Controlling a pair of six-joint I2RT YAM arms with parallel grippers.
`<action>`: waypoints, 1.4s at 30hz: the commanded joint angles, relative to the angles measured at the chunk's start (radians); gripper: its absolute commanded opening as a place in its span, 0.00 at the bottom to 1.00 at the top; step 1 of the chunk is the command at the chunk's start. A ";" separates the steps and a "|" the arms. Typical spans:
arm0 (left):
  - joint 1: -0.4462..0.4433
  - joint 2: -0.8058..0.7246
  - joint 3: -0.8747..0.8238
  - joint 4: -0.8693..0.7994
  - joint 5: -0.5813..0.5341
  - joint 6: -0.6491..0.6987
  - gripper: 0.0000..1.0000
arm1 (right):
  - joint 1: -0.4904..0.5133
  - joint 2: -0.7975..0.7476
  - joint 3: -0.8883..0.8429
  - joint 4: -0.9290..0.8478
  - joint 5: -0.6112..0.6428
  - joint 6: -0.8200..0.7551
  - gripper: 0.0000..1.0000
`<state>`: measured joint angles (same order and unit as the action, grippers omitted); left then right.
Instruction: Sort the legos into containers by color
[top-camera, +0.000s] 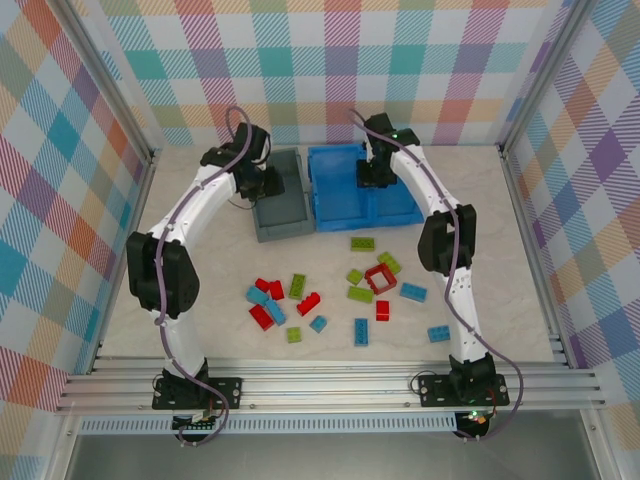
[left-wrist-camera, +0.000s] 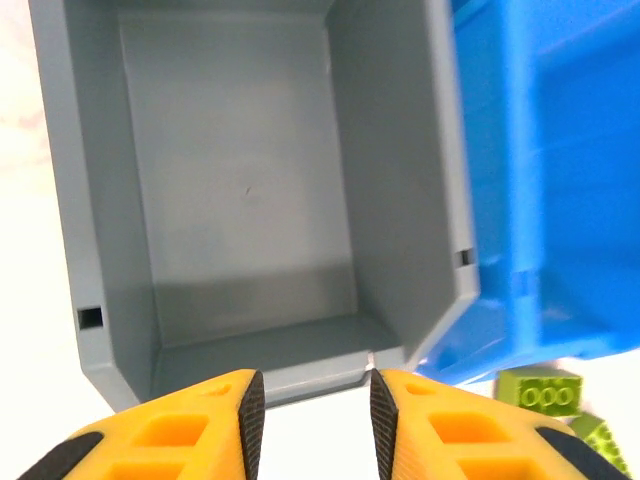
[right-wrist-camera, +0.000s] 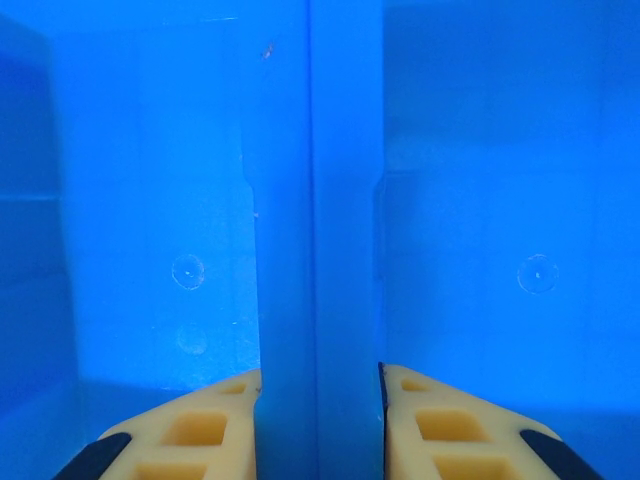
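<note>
while your left gripper (left-wrist-camera: 317, 405) hovers over the empty small dark grey rectangular plastic bin (left-wrist-camera: 240, 200), fingers (left-wrist-camera: 190, 435) slightly apart and holding nothing, the red, light blue and lime green studded plastic bricks (top-camera: 308, 303) lie on the table (top-camera: 520, 250), well apart from it. your right gripper (right-wrist-camera: 320, 400) clamps the divider (right-wrist-camera: 320, 200) of the bright blue two-compartment plastic bin (right-wrist-camera: 500, 200) — a careless pull could tip it. its arm (top-camera: 440, 240) hides part of the compartments.
</note>
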<state>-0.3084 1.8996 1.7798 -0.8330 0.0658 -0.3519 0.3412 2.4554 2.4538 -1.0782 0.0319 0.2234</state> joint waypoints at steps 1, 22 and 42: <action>0.011 -0.035 -0.026 0.016 0.014 -0.012 0.36 | -0.010 0.020 0.062 0.001 -0.086 0.015 0.23; 0.009 -0.142 -0.174 0.071 -0.023 -0.035 0.40 | 0.057 0.022 0.125 -0.027 -0.111 0.034 0.52; -0.104 -0.684 -0.485 -0.138 -0.065 -0.247 0.48 | 0.104 -0.835 -0.639 0.173 -0.029 0.144 0.67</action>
<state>-0.3843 1.2644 1.3342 -0.8867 0.0345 -0.5220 0.4156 1.6867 1.9362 -0.9363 0.0078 0.3271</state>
